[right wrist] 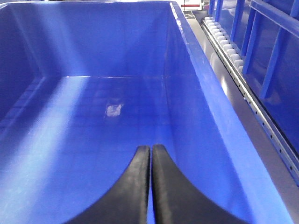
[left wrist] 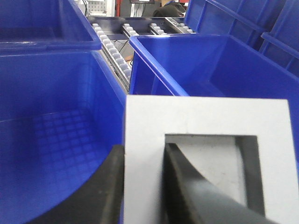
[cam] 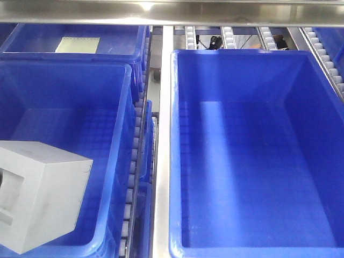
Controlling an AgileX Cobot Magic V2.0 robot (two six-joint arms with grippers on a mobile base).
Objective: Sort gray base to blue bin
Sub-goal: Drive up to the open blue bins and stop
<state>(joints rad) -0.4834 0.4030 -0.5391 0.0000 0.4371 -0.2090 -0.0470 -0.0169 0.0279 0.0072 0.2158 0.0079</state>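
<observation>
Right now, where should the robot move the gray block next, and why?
Probably carry the gray base right, over the rail, toward the empty blue bin: the left fingers pinch its wall, and it hangs over the left-hand bin.

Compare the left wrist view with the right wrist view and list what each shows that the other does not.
Left wrist only: the matte gray cube-like block, with the left gripper clamped on one wall of its square recess, one black finger outside and one inside. Right wrist only: the right gripper, jaws shut together on nothing, above the grid-textured floor of a deep bright-blue plastic bin with no object visible in it. Both: blue tubs with white roller tracks beside them.
</observation>
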